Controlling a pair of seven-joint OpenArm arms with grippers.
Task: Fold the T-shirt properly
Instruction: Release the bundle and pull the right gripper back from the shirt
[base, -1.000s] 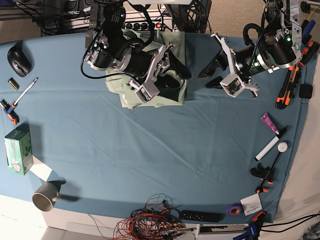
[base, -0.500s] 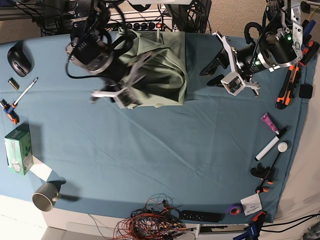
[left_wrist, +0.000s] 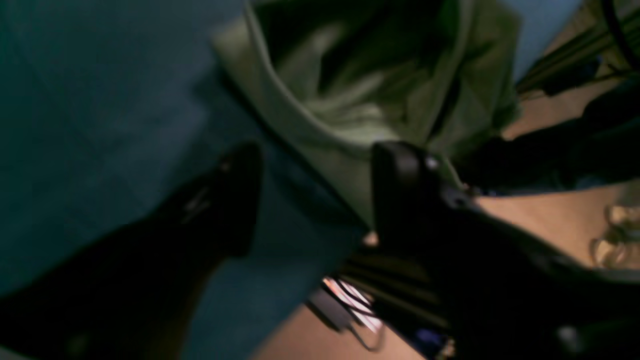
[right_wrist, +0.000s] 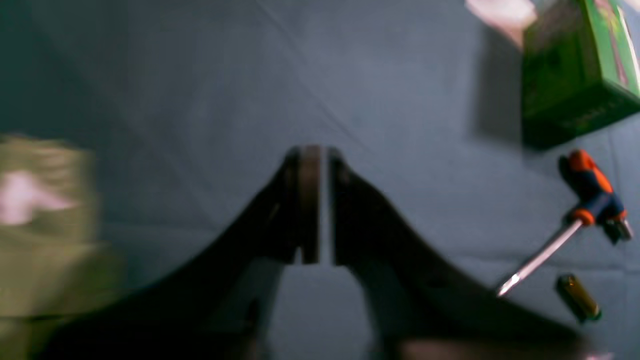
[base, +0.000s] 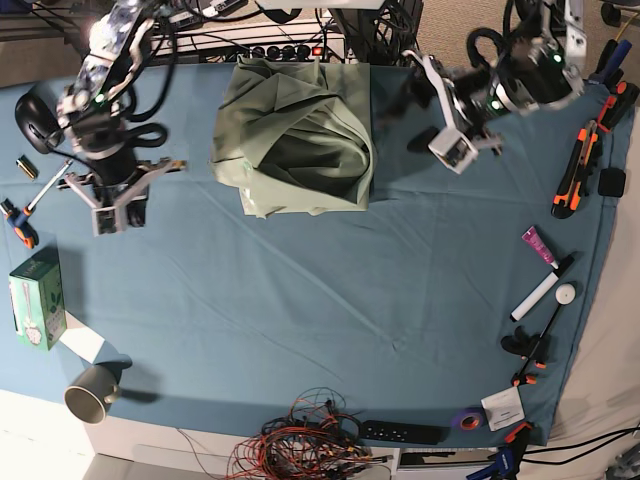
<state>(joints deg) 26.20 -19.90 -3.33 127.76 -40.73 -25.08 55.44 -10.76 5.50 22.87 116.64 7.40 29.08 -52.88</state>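
The pale green T-shirt (base: 295, 135) lies in a rumpled folded bundle at the far middle of the blue table cloth (base: 320, 300), with neither gripper touching it. My left gripper (base: 415, 118) hovers just right of it. In the left wrist view its fingers (left_wrist: 235, 195) stand wide apart with nothing held, and the T-shirt (left_wrist: 350, 95) lies just beyond them. My right gripper (base: 120, 212) hangs over bare cloth at the table's left. In the right wrist view, the right gripper (right_wrist: 322, 205) has its fingers almost together with only a thin slit, holding nothing; the T-shirt (right_wrist: 45, 235) is a blur at the left edge.
A green box (base: 37, 298), a screwdriver (base: 18, 220), a battery (right_wrist: 577, 297) and a black mouse (base: 35, 115) lie along the left side. A mug (base: 90, 392) stands at the front left. A marker (base: 540, 290) and orange cutters (base: 575, 175) line the right edge. Tangled wires (base: 300, 440) hang at the front.
My right arm has come off the T-shirt and swung to the table's left side. The left gripper has opened wide and shifted toward the far edge. The T-shirt stays put.
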